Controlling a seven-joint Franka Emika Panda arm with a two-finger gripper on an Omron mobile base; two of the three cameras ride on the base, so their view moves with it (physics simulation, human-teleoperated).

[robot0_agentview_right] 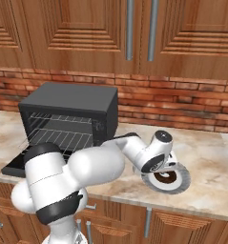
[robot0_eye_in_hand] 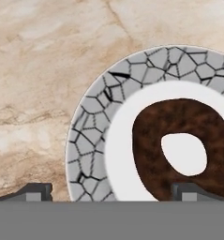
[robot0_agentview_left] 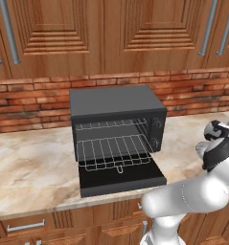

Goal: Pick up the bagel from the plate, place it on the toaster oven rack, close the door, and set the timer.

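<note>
Item: pincer (robot0_eye_in_hand: 111,191). Jaws wide apart, nothing between them; the two dark fingertips (robot0_eye_in_hand: 34,191) rise at the bottom of the hand view, one over bare counter, the other over the edge of the bagel. In the right base view the hand hangs low over the plate, pointing down; whether the tips touch anything cannot be told from there.

Item: bagel (robot0_eye_in_hand: 179,140). Dark brown ring with a pale hole, lying flat on the plate, directly below the pincer and offset toward one fingertip. In the right base view a brown patch (robot0_agentview_right: 167,177) shows just under the wrist.

Item: plate (robot0_eye_in_hand: 92,136). Round, white centre, grey crackle-patterned rim. Sits on the counter under the pincer; part of its rim lies between the two fingertips. Also seen beneath the hand from the right base camera (robot0_agentview_right: 182,183).

Item: counter (robot0_eye_in_hand: 43,70). Beige marbled stone, carrying plate and oven.

Item: toaster oven (robot0_agentview_left: 117,103). Black box well apart from the pincer, on the far side of the arm from the plate, against the red brick wall (robot0_agentview_left: 34,103).

Item: door (robot0_agentview_left: 121,178). Folded down flat at the front of the oven, open.

Item: toaster oven rack (robot0_agentview_left: 113,152). Silver wire grid, drawn partly forward over the door, small loop at its front edge; bare. A second grid (robot0_agentview_left: 111,124) sits higher inside.

Item: wooden cabinets (robot0_agentview_left: 116,33). Above the wall.
</note>
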